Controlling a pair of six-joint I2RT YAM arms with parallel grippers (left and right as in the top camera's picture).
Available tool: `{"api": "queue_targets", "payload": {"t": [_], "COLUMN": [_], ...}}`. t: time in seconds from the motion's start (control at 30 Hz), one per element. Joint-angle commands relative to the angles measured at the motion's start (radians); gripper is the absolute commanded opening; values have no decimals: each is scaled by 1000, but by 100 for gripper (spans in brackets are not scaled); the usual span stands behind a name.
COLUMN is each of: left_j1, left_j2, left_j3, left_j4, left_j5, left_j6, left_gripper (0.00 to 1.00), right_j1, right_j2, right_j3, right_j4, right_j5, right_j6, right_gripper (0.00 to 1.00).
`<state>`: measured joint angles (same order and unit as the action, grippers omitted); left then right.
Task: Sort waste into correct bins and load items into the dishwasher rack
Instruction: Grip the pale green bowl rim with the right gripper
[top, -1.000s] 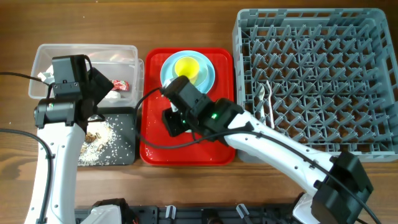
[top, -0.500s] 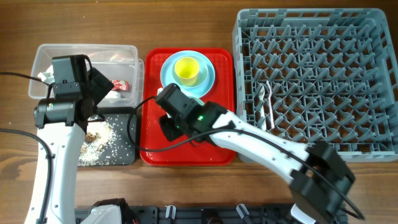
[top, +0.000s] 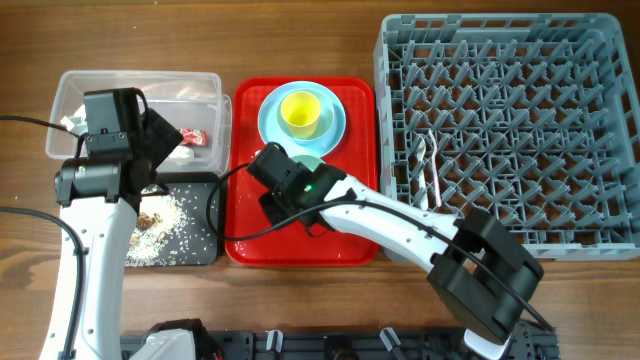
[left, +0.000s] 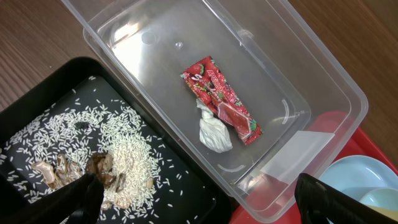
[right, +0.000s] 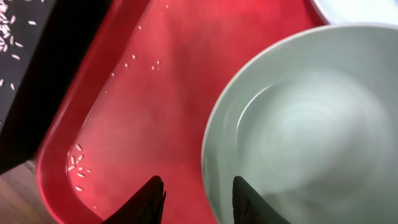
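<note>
Overhead, the dishwasher rack fills the right of the frame and holds only the white plastic cutlery, lying among the pegs at its left side. The red tray sits at centre. The clear tub is at upper left, with the black tray below it.

On the red tray the light blue plate lies at the upper end and carries the yellow cup. The mint green bowl rests just below the plate, largely hidden overhead by the right arm. In the left wrist view the red snack wrapper and the white tissue lie touching in the tub, and the rice scraps are spread over the black tray.

The left gripper hangs over the join of the two bins, fingers fully spread and empty. The right gripper is partly spread astride the bowl's left rim, one finger over the red tray and one over the bowl's inside, with a gap showing on the outer side.

Judged step: the waste looks sorted, and the bowl is being taken for loading. The next move calls for pinching the rim, lifting clear of the plate, and carrying the bowl right to the rack.
</note>
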<state>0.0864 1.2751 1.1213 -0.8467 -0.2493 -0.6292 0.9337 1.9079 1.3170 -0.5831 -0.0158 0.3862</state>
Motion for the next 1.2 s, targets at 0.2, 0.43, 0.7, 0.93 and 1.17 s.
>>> {"api": "queue_targets", "payload": {"t": [0.2,0.43,0.7,0.93,1.17], "left_j1": [5,5,5,5,5], "left_j2": [-9,-9,-9,-9,-9], "left_j3": [12,12,12,12,12], "left_j4": [0,0,0,0,0], "left_j5": [-6,-6,-6,-6,-6], "left_j6": [16,16,16,16,16], "left_gripper": [100,100,100,100,100], "right_j1": [6,6,6,6,6], "right_j2": [21,21,21,21,27], "right_j3": [10,10,10,10,10], "right_j4": [-25,-42,-16,-16,-16], "right_j5": [26,-11,-12,26,27], "right_j6": [-16,55,84,19,-20], "right_gripper": [34,39,39,40,40]}}
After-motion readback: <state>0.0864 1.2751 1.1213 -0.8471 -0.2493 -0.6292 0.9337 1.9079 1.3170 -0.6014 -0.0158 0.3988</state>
